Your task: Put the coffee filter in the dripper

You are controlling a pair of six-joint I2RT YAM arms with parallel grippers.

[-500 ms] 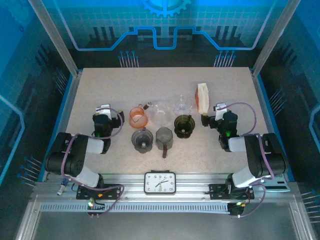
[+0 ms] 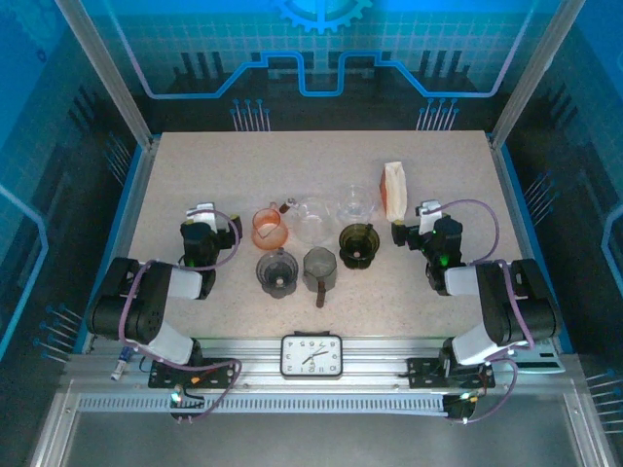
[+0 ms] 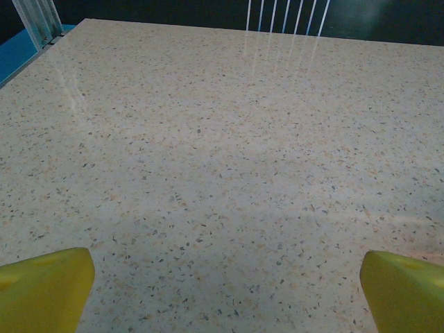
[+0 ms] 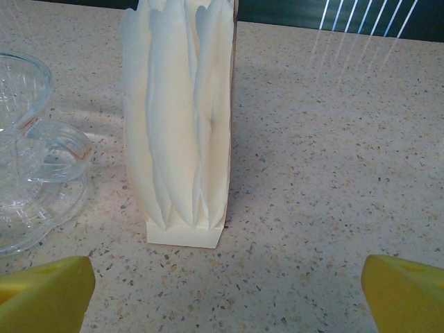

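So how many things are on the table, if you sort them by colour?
orange cup: 1
clear glass pieces: 2
dark cups: 3
white filter stack: 1
Total: 7

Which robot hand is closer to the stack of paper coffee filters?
Right. The right gripper sits just in front of the coffee filter stack, facing it. The left gripper is far off to the stack's left.

Left arm (image 2: 146,304) and right arm (image 2: 508,300) sit folded low, left pincer (image 3: 225,291) and right pincer (image 4: 225,291) aimed forward, jaws wide.
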